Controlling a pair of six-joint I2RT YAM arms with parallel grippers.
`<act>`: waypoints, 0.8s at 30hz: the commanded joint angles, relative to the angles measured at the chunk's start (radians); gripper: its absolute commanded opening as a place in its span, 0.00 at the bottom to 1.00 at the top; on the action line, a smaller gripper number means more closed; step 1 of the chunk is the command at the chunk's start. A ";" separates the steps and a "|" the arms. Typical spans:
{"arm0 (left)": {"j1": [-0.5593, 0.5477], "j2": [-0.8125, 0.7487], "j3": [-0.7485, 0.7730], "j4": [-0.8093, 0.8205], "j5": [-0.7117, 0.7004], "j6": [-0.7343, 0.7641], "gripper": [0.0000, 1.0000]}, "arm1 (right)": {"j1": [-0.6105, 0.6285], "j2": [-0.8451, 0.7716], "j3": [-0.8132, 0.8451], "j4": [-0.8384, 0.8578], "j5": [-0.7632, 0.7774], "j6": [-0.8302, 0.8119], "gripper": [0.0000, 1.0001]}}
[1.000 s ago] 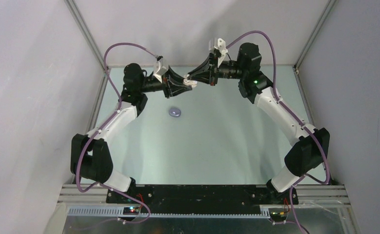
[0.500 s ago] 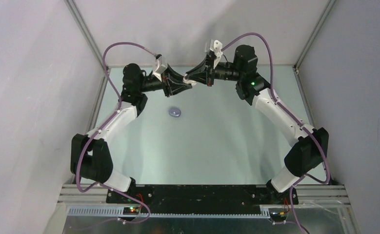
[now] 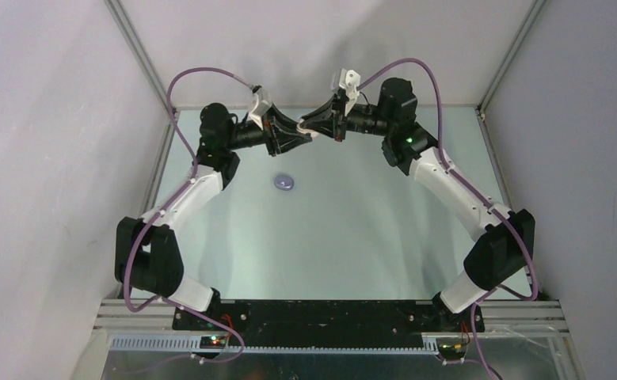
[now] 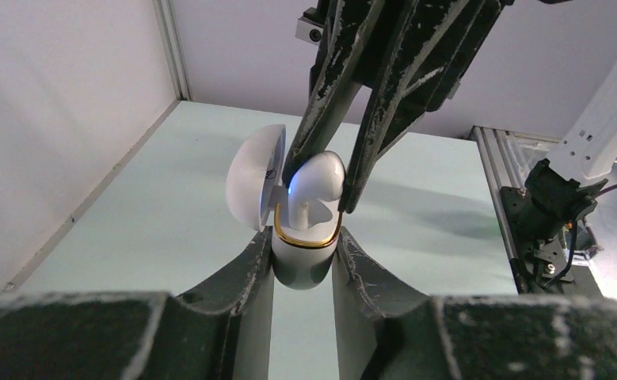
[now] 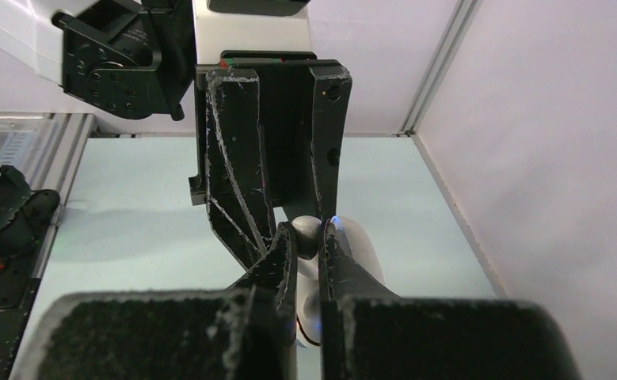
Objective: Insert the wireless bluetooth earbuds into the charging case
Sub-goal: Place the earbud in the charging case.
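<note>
White plastic shows in both wrist views. My left gripper [image 4: 303, 237] is clamped on the charging case [image 4: 303, 269] and holds it upright above the tabletop [image 4: 170, 198]. Its lid [image 4: 249, 186] is swung open to one side, so the gold-rimmed well faces my other arm. My right gripper [image 5: 307, 229] is closed on a white earbud [image 4: 318, 180], pinching the bulb. I judge the earbud is partly in and not yet seated. A pale purple object [image 3: 284, 182] lies on the tabletop, well apart.
</note>
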 commanded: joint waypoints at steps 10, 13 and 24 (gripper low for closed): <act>-0.006 -0.022 0.010 0.106 -0.029 -0.054 0.00 | 0.023 -0.046 -0.090 0.050 0.118 0.011 0.13; -0.006 -0.026 0.001 0.102 -0.024 -0.044 0.00 | 0.027 -0.049 -0.076 0.040 0.114 0.018 0.30; 0.004 -0.026 -0.009 0.083 -0.027 -0.026 0.00 | -0.020 -0.214 0.038 -0.092 0.054 0.069 0.61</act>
